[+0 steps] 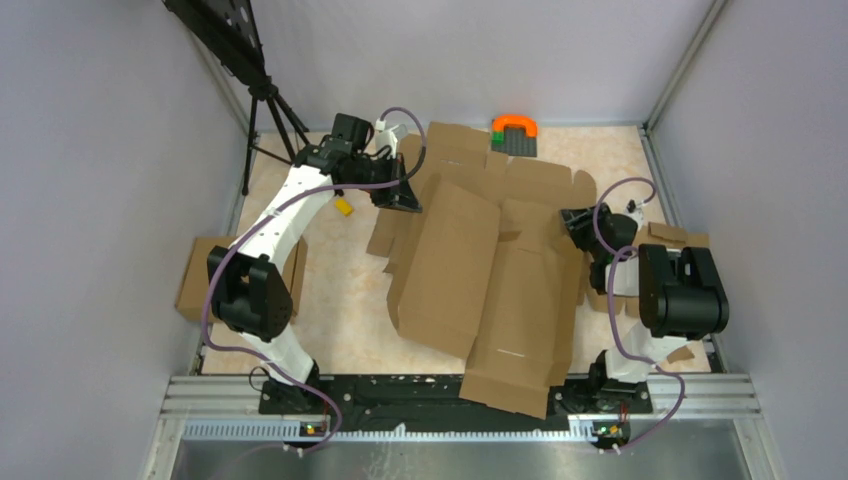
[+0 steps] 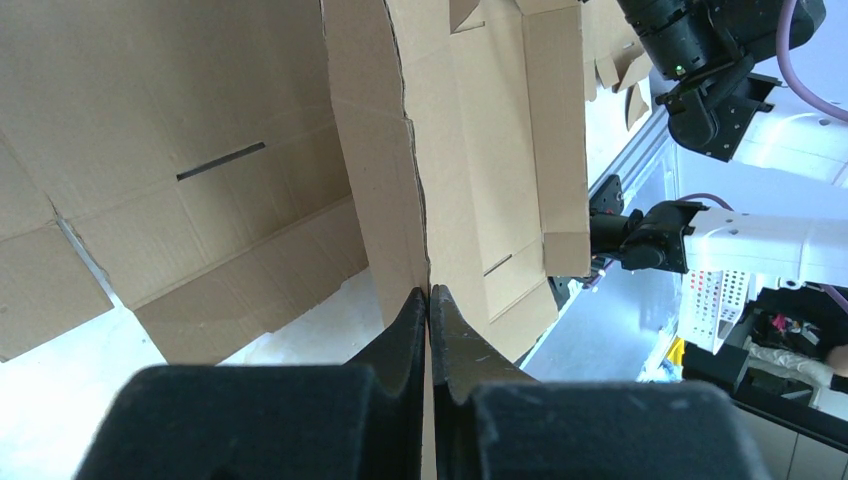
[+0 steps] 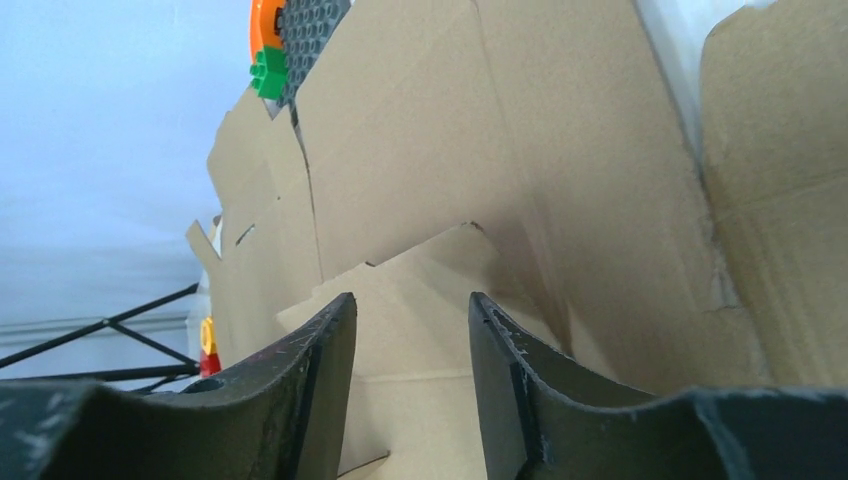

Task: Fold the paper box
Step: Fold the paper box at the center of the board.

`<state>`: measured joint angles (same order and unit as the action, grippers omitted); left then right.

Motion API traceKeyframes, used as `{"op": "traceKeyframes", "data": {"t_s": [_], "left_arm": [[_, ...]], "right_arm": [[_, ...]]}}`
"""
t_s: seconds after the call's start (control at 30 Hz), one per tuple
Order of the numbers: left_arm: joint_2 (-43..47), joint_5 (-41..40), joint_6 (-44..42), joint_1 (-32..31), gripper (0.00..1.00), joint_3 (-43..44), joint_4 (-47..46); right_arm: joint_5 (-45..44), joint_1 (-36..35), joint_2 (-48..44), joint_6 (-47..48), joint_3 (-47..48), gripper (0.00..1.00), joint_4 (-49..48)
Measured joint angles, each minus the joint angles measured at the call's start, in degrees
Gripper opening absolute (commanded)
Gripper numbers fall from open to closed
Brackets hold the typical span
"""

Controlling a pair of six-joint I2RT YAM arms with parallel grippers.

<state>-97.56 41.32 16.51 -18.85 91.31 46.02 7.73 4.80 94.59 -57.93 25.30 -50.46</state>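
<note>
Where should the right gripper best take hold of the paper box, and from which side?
The free edge of the small flap on the paper box, approached edge-on from the box's right side. The sheet is thin, and that flap rises just ahead of the open jaws of the right gripper, so they could likely straddle it.

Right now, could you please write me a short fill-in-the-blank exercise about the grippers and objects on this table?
1. The left gripper is ____ on an edge of the large brown corrugated cardboard paper box.
2. The jaws of the right gripper stand ____, with a box flap showing between them.
3. The orange arch-shaped toy block rests on a ____ studded plate.
4. The smaller plain brown cardboard slab lies at the ____ edge of the table.
Missing words: shut; open; grey; left.
</note>
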Motion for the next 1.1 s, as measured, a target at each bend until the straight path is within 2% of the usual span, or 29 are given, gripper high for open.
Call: {"op": "traceKeyframes", "data": {"t_s": [0.13,0.33,0.83,1.0,1.1], "left_arm": [[0.0,0.0,0.0,0.0,0.0,0.0,0.0],[0.0,0.0,0.0,0.0,0.0,0.0,0.0],[-0.11,-0.04,-0.02,0.04,0.0,0.0,0.33],[-0.13,-0.15,-0.04,0.04,0.0,0.0,0.2],[-0.24,-0.17,-0.02,0.07,0.0,0.0,0.17]], "right_arm": [[-0.46,1.09,-0.02,1.49,1.05,0.6,2.21],[-0.39,1.51,0.17,2.91,1.57,0.63,3.28],[8.79,2.03,3.87,3.74,5.16,0.6,3.45],[13.97,2.1,3.85,3.26,5.27,0.5,6.49],[16.52,2.1,3.85,2.8,5.29,0.49,7.26]]}}
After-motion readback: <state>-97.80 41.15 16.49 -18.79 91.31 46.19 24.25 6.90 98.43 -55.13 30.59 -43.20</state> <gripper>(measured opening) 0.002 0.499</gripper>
